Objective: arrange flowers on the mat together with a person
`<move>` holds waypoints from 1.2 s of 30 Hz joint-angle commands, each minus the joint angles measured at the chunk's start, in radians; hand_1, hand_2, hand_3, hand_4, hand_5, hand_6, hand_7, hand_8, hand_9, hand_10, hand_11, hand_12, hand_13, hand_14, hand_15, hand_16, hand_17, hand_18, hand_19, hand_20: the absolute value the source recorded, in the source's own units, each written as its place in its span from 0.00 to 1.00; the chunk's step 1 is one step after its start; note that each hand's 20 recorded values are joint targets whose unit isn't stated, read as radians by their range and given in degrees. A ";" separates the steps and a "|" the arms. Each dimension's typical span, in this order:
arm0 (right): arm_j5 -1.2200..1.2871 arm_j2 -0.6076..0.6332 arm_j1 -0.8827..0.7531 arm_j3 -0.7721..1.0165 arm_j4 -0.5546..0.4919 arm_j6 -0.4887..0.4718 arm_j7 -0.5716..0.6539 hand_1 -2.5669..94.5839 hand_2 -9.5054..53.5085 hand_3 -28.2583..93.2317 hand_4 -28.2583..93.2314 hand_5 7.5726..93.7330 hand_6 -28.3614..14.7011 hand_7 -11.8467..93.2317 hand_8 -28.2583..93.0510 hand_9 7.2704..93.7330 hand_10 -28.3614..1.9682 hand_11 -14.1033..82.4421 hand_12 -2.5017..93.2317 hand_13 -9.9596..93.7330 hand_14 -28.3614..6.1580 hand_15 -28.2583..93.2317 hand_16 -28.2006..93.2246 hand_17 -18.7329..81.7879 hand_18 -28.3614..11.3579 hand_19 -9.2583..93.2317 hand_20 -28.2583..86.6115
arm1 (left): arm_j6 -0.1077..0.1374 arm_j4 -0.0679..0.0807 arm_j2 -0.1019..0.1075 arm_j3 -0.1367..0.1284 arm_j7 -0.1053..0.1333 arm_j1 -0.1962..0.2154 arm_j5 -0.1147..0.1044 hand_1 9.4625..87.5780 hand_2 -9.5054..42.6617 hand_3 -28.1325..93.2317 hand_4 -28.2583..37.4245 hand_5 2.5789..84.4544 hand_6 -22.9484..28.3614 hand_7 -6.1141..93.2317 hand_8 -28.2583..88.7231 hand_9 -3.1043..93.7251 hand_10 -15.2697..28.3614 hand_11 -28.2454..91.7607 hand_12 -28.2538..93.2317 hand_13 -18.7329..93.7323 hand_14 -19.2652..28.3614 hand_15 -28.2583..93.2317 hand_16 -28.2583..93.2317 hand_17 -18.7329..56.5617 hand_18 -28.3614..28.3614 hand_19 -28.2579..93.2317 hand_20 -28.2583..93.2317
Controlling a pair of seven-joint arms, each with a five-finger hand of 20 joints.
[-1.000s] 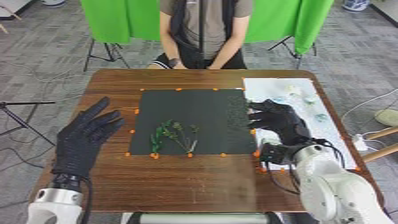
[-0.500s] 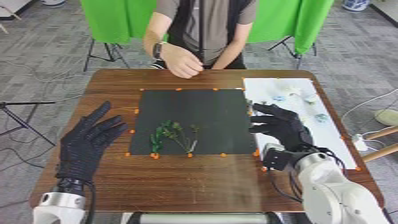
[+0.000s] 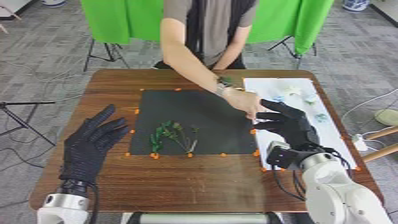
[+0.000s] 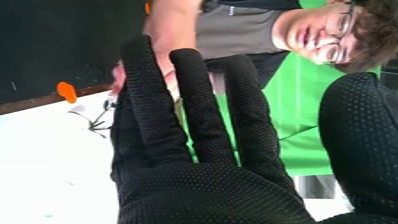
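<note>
We're counting one table (image 3: pixel 133 185), one dark mat (image 3: pixel 164 106), right of the mat one white sheet (image 3: pixel 332 137), on the mat one sprig cluster (image 3: pixel 158 135), flanking it two robot hands (image 3: pixel 82 152), one person's hand (image 3: pixel 244 102).

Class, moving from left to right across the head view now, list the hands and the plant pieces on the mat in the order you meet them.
The robot's left hand → the green leafy stem → the thin branching sprigs → the person's hand → the robot's right hand.
</note>
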 commanded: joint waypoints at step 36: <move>-0.035 -0.018 0.003 0.014 -0.006 -0.037 -0.002 0.22 0.19 0.94 0.00 0.55 0.60 0.23 0.13 0.59 0.31 0.30 0.15 0.56 0.18 0.58 0.31 0.25 0.20 0.60 0.39 | 0.019 0.009 -0.017 0.030 -0.002 -0.021 -0.005 0.14 0.34 0.86 0.00 0.42 0.63 0.16 0.17 0.43 0.87 0.45 0.33 0.42 1.00 0.66 0.15 0.16 0.96 0.76 0.22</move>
